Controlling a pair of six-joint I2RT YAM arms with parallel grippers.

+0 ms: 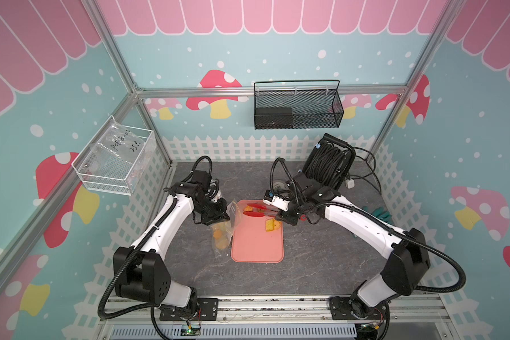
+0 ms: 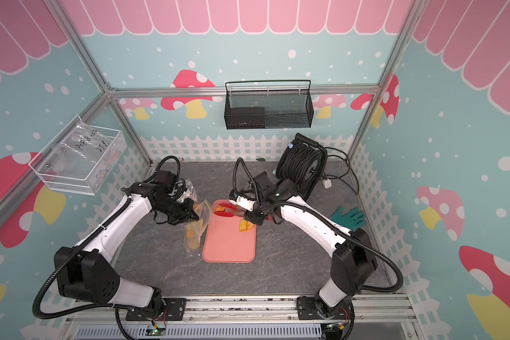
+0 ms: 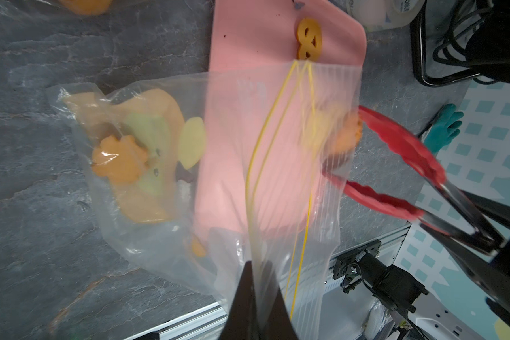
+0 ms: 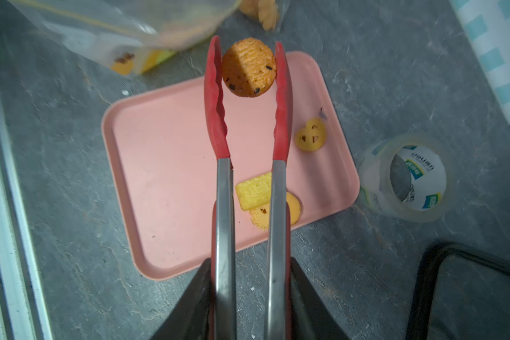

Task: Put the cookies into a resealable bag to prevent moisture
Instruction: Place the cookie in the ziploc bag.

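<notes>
A chocolate-chip cookie is pinched between the red tips of the tongs, and both top views place it over the upper left corner of the pink tray. The right gripper is clamped around the tongs' steel handles. Seen from above, the tongs' long axis runs leftward from that gripper, and its tips are aimed at the mouth of the resealable bag. The bag lies just left of the tray on the grey surface. The left gripper is closed on the bag's rim by the yellow zip strip and holds the mouth lifted open. Several cookies already lie inside. The coming move looks like a short carry leftward into that mouth. A pretzel-shaped cookie, a rectangular cracker and a round cookie beneath it wait on the tray.
</notes>
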